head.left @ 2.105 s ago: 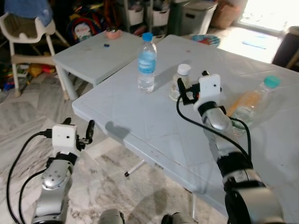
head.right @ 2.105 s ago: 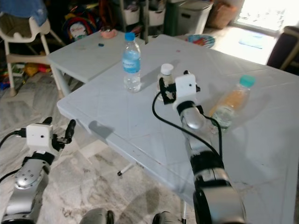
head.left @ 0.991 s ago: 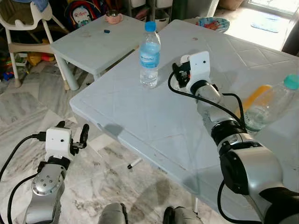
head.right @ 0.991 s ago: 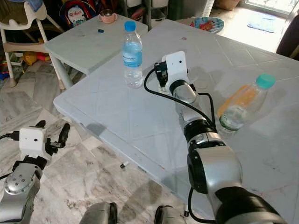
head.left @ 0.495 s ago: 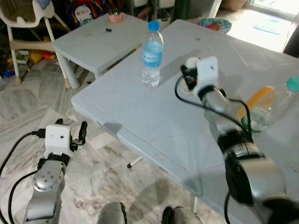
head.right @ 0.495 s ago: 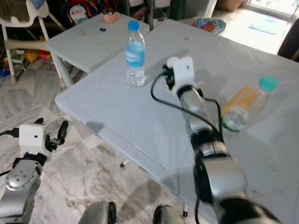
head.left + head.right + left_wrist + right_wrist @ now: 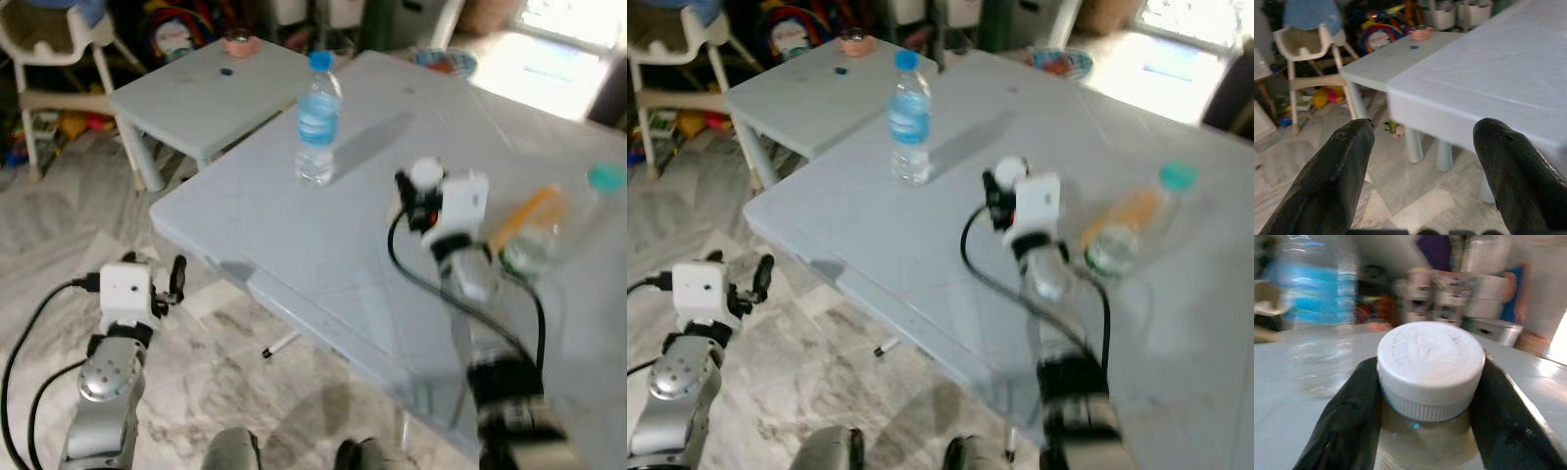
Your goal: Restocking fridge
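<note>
A small jar with a white lid sits between the black fingers of my right gripper, which is shut on it above the middle of the white table. The same jar pokes up in front of the white wrist camera. A water bottle with a blue cap stands upright farther back on the table. A clear bottle with a teal cap stands to the right, beside my right forearm. My left gripper hangs open low beside the table's near corner, holding nothing.
A lower white table stands at the back left with a pink cup on it. A high chair and toys crowd the far left. A patterned round thing lies beyond the table's far edge. Marble floor lies below.
My right arm has drawn back from beside the water bottle toward me, carrying the white-lidded jar. The left arm has stayed low. The camera has shifted slightly.
</note>
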{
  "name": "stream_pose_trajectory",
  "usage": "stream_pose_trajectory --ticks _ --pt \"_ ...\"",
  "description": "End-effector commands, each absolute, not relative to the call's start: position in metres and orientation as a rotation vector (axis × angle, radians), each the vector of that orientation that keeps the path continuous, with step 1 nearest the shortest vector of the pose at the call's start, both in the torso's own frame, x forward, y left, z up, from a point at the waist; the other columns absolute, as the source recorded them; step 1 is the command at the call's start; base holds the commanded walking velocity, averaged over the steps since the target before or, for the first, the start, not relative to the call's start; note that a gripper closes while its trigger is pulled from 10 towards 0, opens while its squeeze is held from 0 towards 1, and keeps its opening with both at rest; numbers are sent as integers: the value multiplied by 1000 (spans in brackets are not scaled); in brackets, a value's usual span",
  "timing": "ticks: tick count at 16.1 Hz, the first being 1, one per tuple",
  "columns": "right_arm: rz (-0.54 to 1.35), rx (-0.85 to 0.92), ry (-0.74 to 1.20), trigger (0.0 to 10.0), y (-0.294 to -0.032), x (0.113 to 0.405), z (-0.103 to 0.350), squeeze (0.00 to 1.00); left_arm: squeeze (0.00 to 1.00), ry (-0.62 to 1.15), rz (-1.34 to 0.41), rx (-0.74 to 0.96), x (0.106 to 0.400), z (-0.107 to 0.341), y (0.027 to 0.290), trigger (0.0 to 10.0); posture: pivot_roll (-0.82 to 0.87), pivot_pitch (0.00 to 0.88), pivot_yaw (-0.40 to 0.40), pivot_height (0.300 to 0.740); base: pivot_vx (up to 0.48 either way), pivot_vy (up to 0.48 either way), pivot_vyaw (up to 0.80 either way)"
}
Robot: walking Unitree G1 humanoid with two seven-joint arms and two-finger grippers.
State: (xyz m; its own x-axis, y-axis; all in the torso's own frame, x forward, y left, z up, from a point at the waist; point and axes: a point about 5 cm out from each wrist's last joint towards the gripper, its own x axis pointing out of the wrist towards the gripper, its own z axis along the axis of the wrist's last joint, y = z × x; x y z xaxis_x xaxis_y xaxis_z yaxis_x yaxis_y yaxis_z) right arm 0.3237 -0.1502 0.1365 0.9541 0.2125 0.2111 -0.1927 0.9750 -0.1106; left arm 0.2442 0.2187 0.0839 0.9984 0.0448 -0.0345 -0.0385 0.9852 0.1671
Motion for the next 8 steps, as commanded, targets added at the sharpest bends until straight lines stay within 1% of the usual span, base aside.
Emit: stream_pose_trajectory --ticks 1,3,4,6,8 --pt "292 -68 -274 10000 -130 319 148 0 0 47 50 162 245 80 218 10000 149 0 -15 740 0 0 769" --pt "368 -34 -272 10000 -116 312 152 0 0 40 47 152 251 82 214 10000 141 0 -15 740 0 0 769" --pt "382 -22 -264 10000 -115 309 152 0 0 43 48 148 251 81 213 10000 137 0 -18 740 0 270 769" --pt "383 -7 -237 10000 -118 306 150 0 0 52 51 135 248 77 210 10000 135 0 -26 740 0 0 769" --pt "426 16 -212 10000 -114 299 146 0 0 66 53 138 239 68 206 10000 134 0 -29 740 0 0 769"
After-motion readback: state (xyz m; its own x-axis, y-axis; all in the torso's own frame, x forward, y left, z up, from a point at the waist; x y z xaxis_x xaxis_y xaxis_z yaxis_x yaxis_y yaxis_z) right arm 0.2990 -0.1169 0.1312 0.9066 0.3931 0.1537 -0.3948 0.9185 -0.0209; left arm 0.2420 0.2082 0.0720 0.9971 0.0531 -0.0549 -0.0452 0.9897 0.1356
